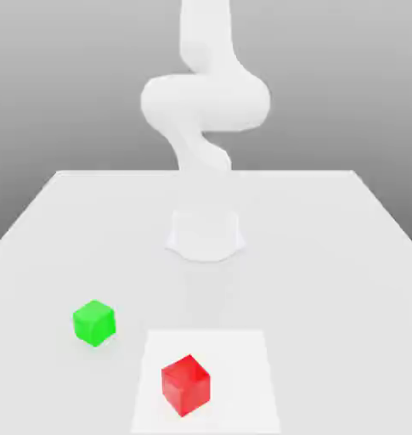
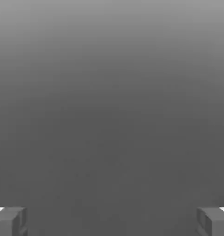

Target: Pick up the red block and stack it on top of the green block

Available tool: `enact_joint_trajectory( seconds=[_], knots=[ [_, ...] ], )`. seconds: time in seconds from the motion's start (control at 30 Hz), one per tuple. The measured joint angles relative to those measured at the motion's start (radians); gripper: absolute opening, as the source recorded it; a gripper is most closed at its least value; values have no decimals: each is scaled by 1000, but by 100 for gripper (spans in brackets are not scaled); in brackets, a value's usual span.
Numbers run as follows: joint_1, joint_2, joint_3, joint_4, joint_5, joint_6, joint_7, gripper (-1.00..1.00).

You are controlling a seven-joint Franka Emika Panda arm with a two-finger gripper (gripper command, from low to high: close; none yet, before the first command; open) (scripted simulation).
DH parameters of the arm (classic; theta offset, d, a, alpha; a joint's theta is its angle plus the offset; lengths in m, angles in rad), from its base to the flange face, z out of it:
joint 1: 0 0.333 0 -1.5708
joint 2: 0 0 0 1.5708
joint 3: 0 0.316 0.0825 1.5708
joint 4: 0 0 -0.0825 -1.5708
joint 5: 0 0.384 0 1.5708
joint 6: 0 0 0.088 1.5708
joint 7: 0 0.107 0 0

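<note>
The red block (image 1: 186, 386) sits on the white square (image 1: 243, 374) at the near edge of the exterior view, turned so a corner faces me. Beyond it and over to the exterior view's left, the green block (image 1: 94, 323) rests directly on the pale table (image 1: 328, 280), well apart from the red one. Farther back, the white arm (image 1: 206, 102) rises above the table. Its claw (image 2: 112, 222) is spread wide, nothing between the two fingers (image 2: 8, 222).

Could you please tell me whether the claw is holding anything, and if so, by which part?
Nothing is held: the claw is open with nothing between its fingers, and the red block sits on the white square.
</note>
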Motion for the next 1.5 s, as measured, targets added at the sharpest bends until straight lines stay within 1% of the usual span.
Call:
enact_joint_trajectory(
  seconds=[0.23, 0.43, 0.63, 0.73, 0.93, 0.97, 1.2, 1.37, 1.43, 1.5],
  knots=[
    [27, 260, -44, -80, -47, 117, -165, 0],
    [45, 477, -85, -147, -50, 216, -329, 0],
    [51, 695, -108, -215, -3, 316, -529, 0],
    [36, 804, -93, -249, 38, 365, -642, 0],
    [2, 1022, -50, -234, 92, 534, -713, 0],
    [-2, 1041, -46, -231, 95, 550, -715, -100],
    [-4, 1037, -44, -232, 92, 545, -713, -100],
    [7, 878, -63, -257, 56, 411, -686, -100],
    [-29, 806, -107, -300, 26, 383, -679, -100],
    [-112, 734, -151, -356, -11, 367, -673, -100]
  ],
)
